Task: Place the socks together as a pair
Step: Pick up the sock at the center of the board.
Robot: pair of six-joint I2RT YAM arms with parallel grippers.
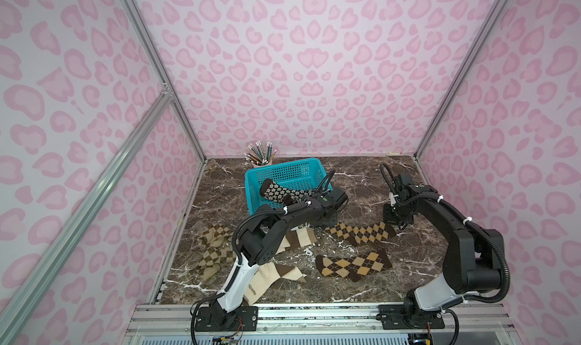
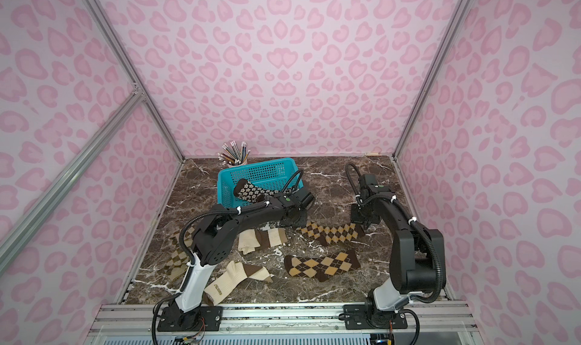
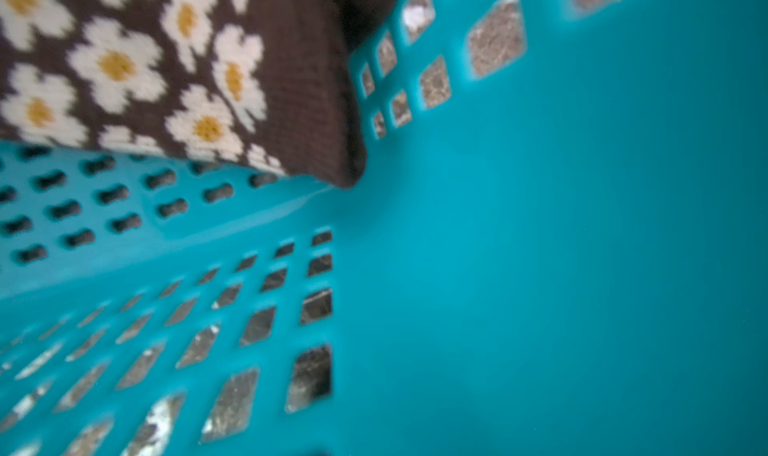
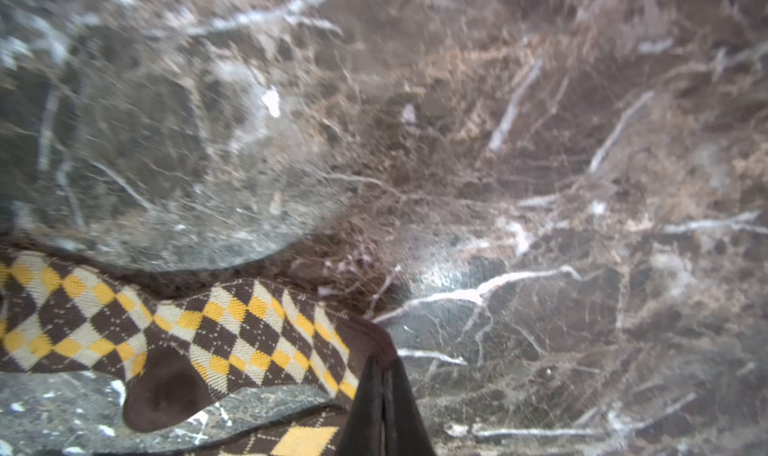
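Pink leopard-print walls close round a dark marble tabletop (image 1: pixel 220 176). At lower left in both top views the olive-beige check socks (image 1: pixel 215 249) lie bunched together, partly hidden by the left arm. Just right of them are the upper cream ribbed sock (image 1: pixel 300 238) and the lower cream ribbed sock (image 2: pixel 242 274), well apart.

At upper centre stands the teal basket (image 1: pixel 283 170) with the flower sock (image 1: pixel 279 193) inside it; whether that is one sock or two overlapping I cannot tell. The left gripper (image 1: pixel 327 218) sits at the basket's lower right corner, its jaws together. What they have closed on, if anything, is hidden under the wrist, and the left wrist view shows only basket wall and flowered knit.

Right of centre the upper argyle sock (image 1: pixel 361 233) and the lower argyle sock (image 1: pixel 352 266) lie near each other but apart. The right gripper (image 4: pixel 380 366) is pinched on the brown toe at the upper one's right end.

The coming move seems to turn on this: the mate lies straight below the held sock in the frame, both long axes run left to right, and both heels bulge toward the lower edge. A short carry down the frame with no turn should stack them. Both arms are about equally near.
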